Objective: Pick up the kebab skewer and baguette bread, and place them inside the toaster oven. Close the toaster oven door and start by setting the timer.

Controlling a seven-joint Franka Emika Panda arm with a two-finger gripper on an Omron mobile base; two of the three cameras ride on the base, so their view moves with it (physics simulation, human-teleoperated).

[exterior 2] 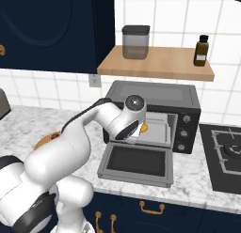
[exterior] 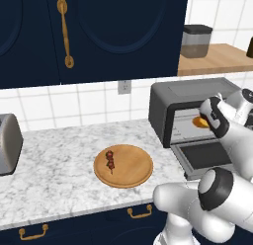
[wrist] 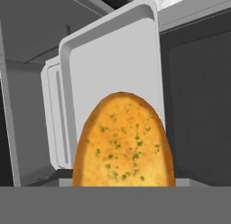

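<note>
Hand view shows the baguette bread point(wrist: 124, 142) at lower centre, before the pale tray point(wrist: 113, 69) inside the toaster oven point(exterior: 190, 98). My gripper point(exterior: 205, 121) sits at the oven mouth, above the toaster oven door point(exterior 2: 136, 164); it grips the bread. Advice: set it flat on the tray. The kebab skewer point(exterior: 110, 160) lies on the wooden plate point(exterior: 136, 172). No legible writing.

- The arm point(exterior 2: 70, 143) is being shown as glossy white, built from fat rounded links.
- Dark grey to black bands are being displayed at the joints (one broad collar low in the left base view).
- A round grey cap is being presented on the wrist-side joint, seen in the right base view.
</note>
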